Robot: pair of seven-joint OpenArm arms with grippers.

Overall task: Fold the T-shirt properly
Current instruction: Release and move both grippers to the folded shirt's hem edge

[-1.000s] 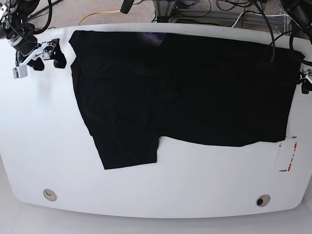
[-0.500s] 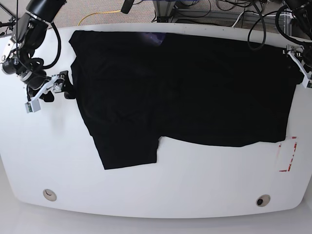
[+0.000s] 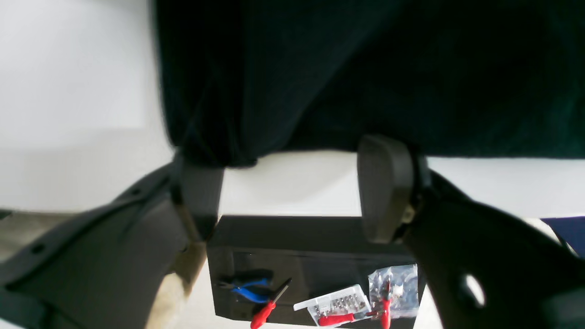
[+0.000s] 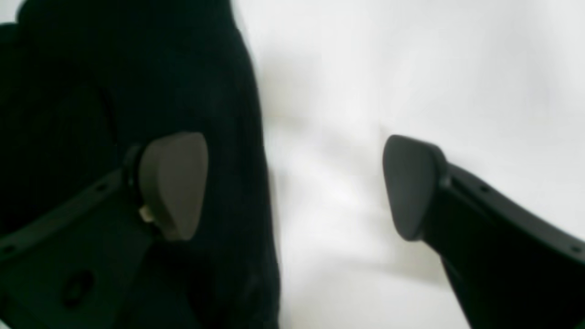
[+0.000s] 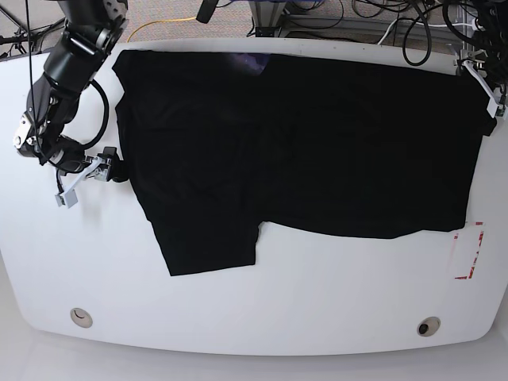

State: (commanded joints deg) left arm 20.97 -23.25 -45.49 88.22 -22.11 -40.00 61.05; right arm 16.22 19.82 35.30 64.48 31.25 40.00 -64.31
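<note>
The black T-shirt (image 5: pixel 302 143) lies spread flat across the white table (image 5: pixel 317 294), with a purplish patch (image 5: pixel 252 62) at its far edge. My right gripper (image 5: pixel 112 169) is at the shirt's left edge. In the right wrist view it (image 4: pixel 288 187) is open and straddles that edge: one finger (image 4: pixel 173 183) is over the T-shirt (image 4: pixel 114 114), the other over bare table. My left gripper (image 5: pixel 486 97) is at the shirt's far right corner. In the left wrist view it (image 3: pixel 292 192) is open just off the T-shirt (image 3: pixel 365 68), with one finger (image 3: pixel 201 187) against the hem.
A red-and-white marker (image 5: pixel 468 250) lies near the table's right edge. Two round holes (image 5: pixel 80 317) (image 5: pixel 429 326) sit near the front edge. Cables run behind the table. Past the table edge, a black box (image 3: pixel 320 256) holds red-handled tools (image 3: pixel 263 315) and small parts bags.
My right gripper has come down along the shirt's left edge towards the front. My left gripper has moved back along the right edge to the shirt's far right corner. The shirt has not moved.
</note>
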